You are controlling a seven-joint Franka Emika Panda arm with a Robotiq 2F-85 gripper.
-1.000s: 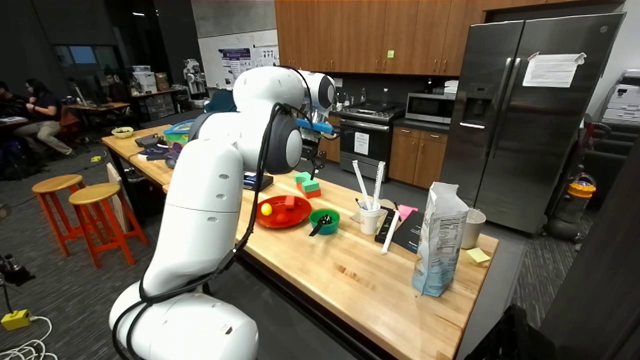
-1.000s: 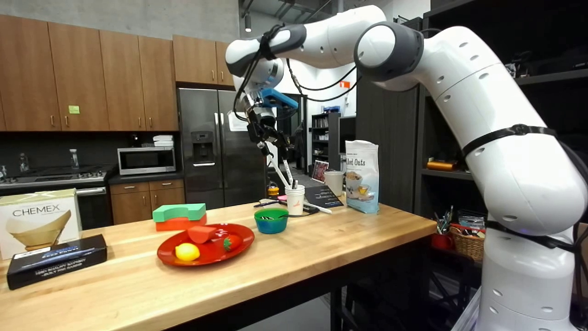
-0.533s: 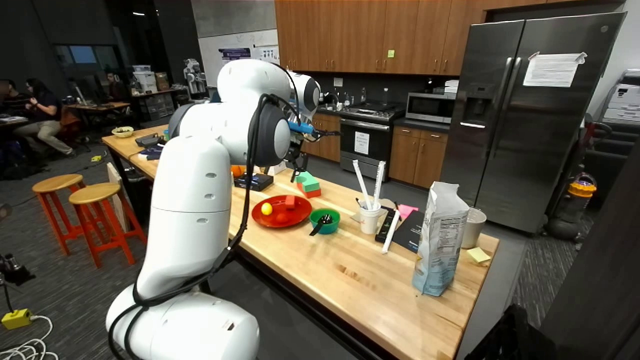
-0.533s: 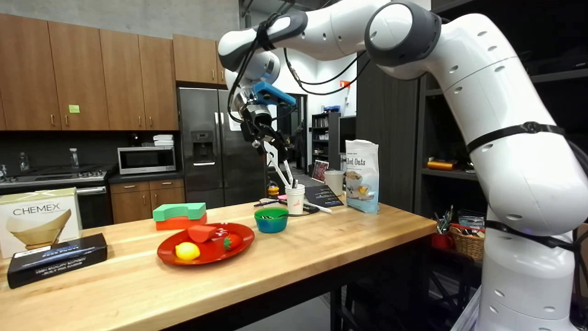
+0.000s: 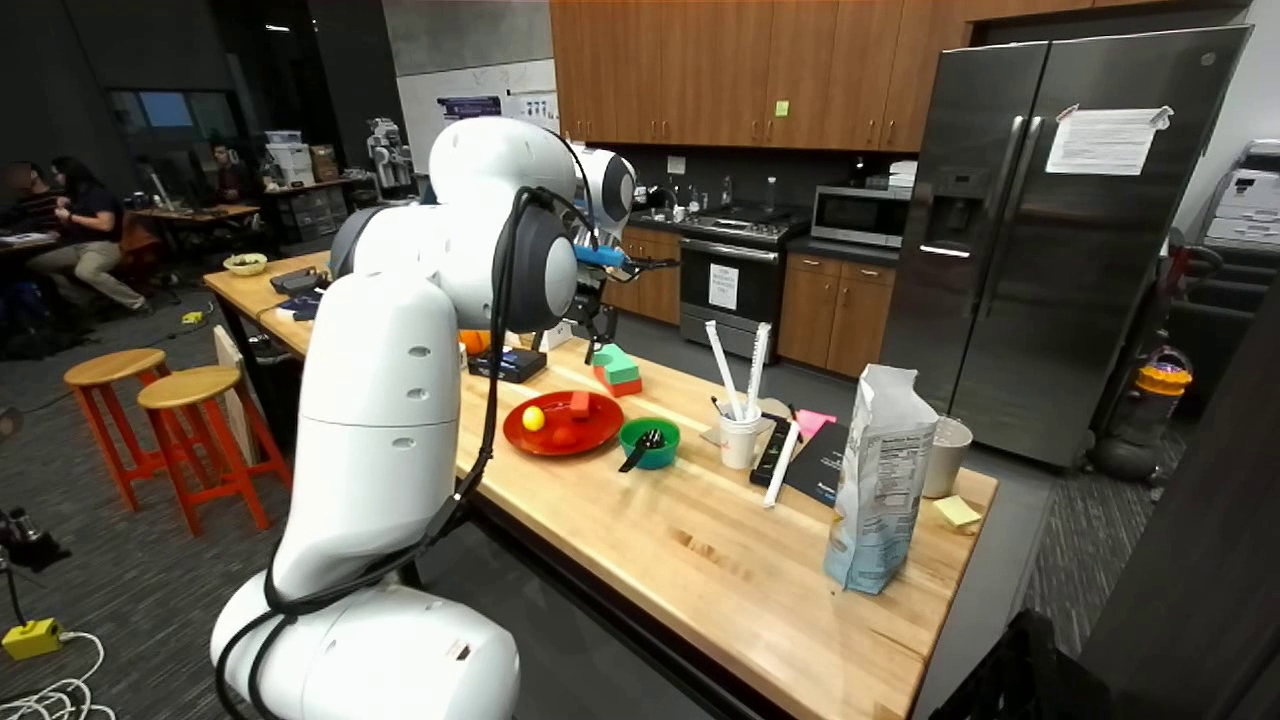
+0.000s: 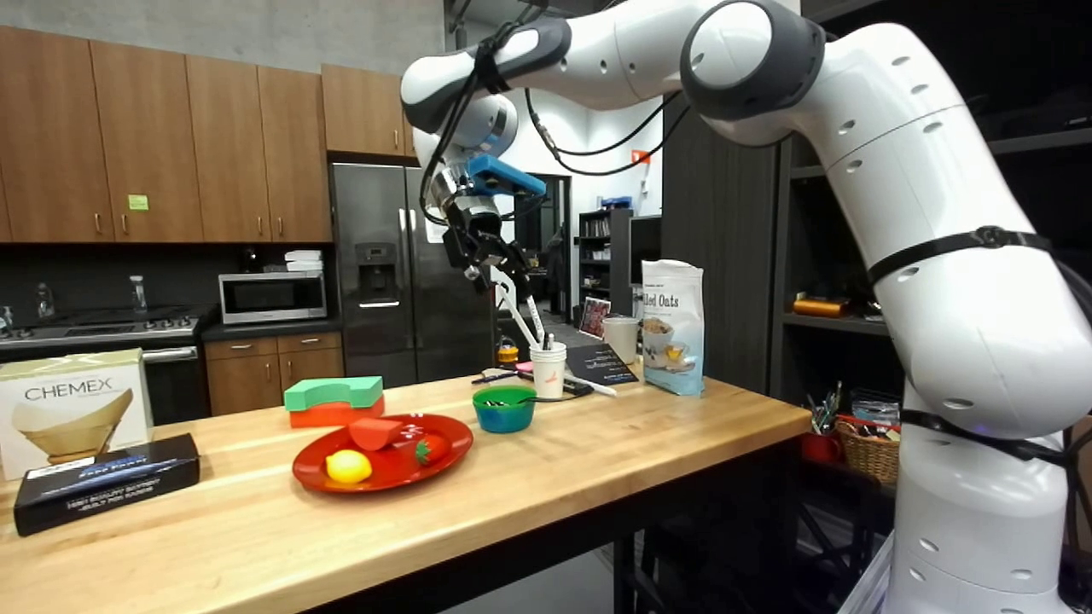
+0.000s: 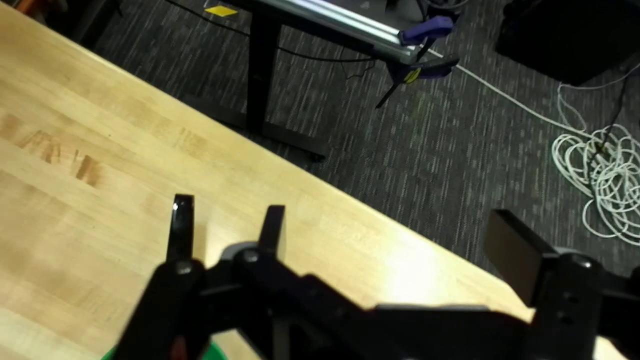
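Observation:
My gripper [image 7: 392, 235] is open, with nothing between its fingers. It hangs above the wooden table in both exterior views [image 5: 600, 340] [image 6: 499, 277], touching nothing. In an exterior view it overlaps the tops of white sticks [image 6: 518, 317] standing in a white paper cup [image 6: 548, 375]. Nearby lie a green block [image 6: 333, 392] on a red block [image 6: 324, 415]. A red plate [image 6: 405, 471] holds a toy lemon [image 6: 348, 466], a strawberry [image 6: 432, 449] and a red piece [image 6: 374, 433]. A green bowl [image 6: 503, 416] holds a black spoon [image 5: 635, 456].
An oats bag [image 6: 672, 328] and a pale cup [image 5: 945, 457] stand at one table end. A black folder [image 5: 822, 462] lies near them. A Chemex box [image 6: 72, 409] and a black box [image 6: 107, 484] stand at the other. The table edge [image 7: 320, 184] crosses the wrist view.
The arm and open gripper have shifted a little left in the first exterior view, mostly in the first half second, and only slightly since. The table objects have not moved.

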